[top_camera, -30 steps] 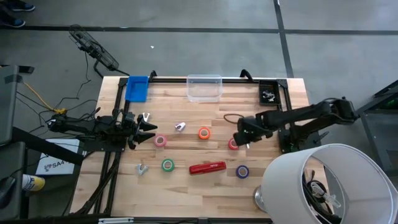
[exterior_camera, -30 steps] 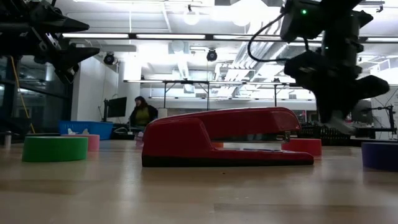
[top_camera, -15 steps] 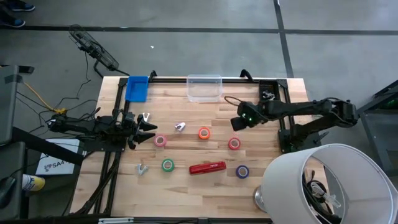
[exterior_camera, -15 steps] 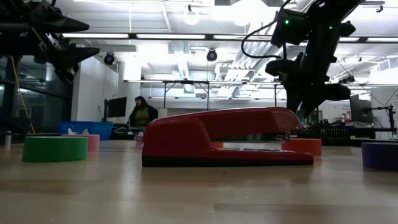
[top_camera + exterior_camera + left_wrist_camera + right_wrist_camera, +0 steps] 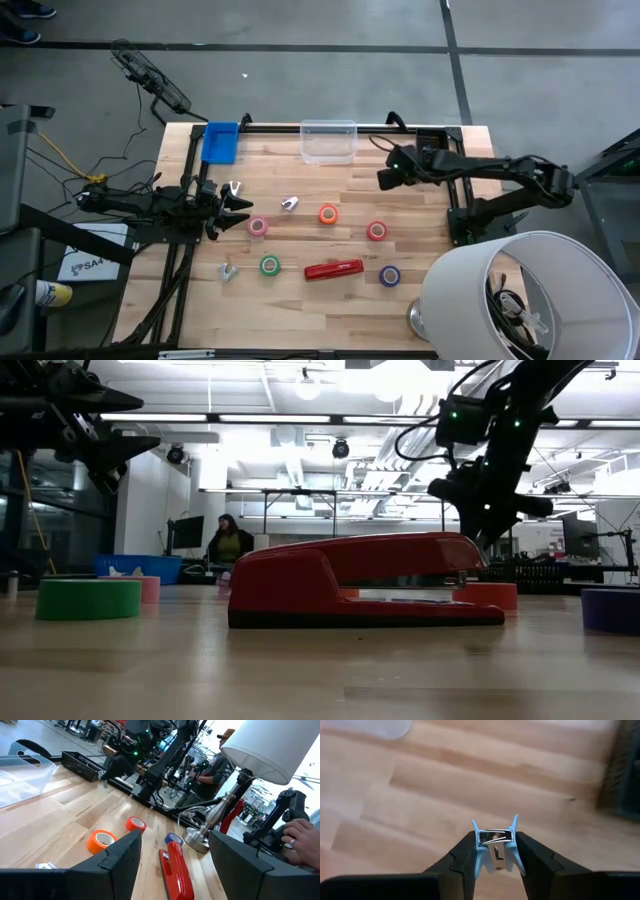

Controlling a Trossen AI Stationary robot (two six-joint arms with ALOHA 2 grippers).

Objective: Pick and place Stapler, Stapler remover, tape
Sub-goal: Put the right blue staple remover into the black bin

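Observation:
The red stapler (image 5: 334, 269) lies flat on the table's near half, and fills the middle of the low view (image 5: 365, 580). Around it lie tape rolls: pink (image 5: 258, 227), orange (image 5: 328, 213), red (image 5: 376, 231), green (image 5: 269, 265) and purple (image 5: 389, 275). Silvery claw pieces lie at the left (image 5: 290, 203) (image 5: 228, 271). My right gripper (image 5: 385, 178) hovers over the table's far right part, shut on a pale-blue staple remover (image 5: 495, 850). My left gripper (image 5: 240, 208) is open above the left side, beside the pink roll. My right gripper pinches the staple remover's pale-blue body (image 5: 479, 851) between its two fingers (image 5: 462, 855). The metal claw end (image 5: 495, 836) sticks out past the fingertips. The remover is lifted clear of the wooden table below.
A clear plastic box (image 5: 328, 141), a blue bin (image 5: 220, 142) and a black tray (image 5: 432, 147) stand along the far edge. A white lamp (image 5: 510, 295) rises at the near right corner. A person (image 5: 228, 545) sits far behind the table.
My right gripper has moved away from the red tape roll toward the table's far edge and has risen. The tape rolls, the stapler and the left arm have kept still.

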